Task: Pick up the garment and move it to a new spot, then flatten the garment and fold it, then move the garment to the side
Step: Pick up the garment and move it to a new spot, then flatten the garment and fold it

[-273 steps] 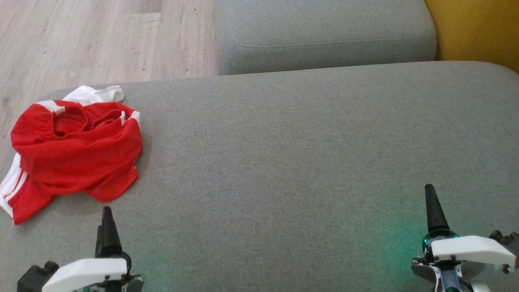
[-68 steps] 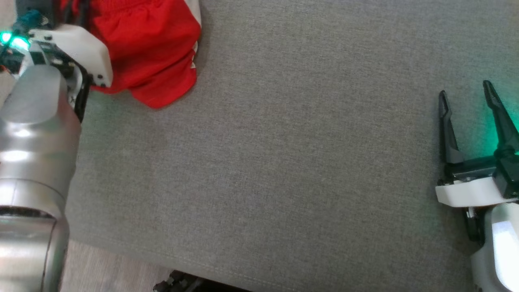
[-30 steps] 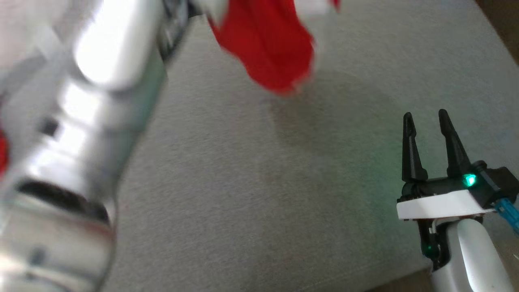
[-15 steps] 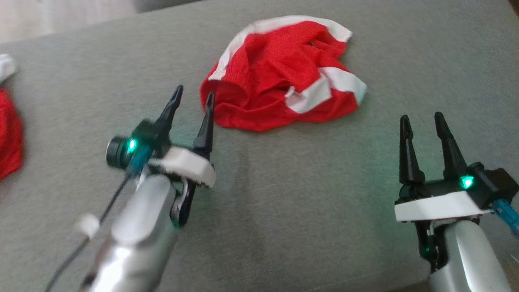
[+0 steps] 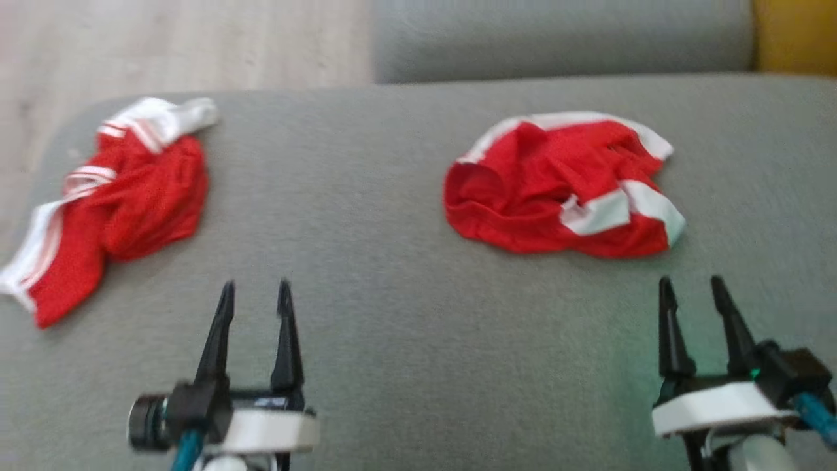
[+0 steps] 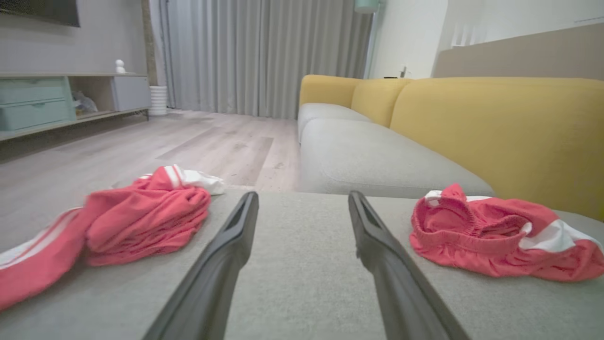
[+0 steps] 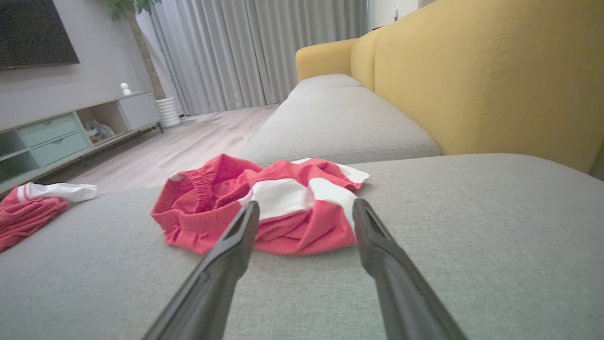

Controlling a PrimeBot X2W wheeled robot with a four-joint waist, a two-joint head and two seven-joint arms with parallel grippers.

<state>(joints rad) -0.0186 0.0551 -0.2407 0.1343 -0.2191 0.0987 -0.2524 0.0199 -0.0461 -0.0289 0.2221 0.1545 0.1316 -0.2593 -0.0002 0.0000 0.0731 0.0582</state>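
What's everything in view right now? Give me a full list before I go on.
near seat: 1, grey, in front of the robot
far seat: 1, grey, beyond the near seat
right garment: 1, red with white panels, crumpled on the near seat, right of middle
left garment: 1, red with white stripes, crumpled at the near seat's left edge
backrest: yellow, along the seats' right side
floor: pale wood, beyond the near seat, left of the far seat
curtains: grey, far end of the room
cabinet: 1, with green drawers, across the floor
left gripper: 1, dark fingers, open, empty
right gripper: 1, dark fingers, open, empty, just short of the right garment
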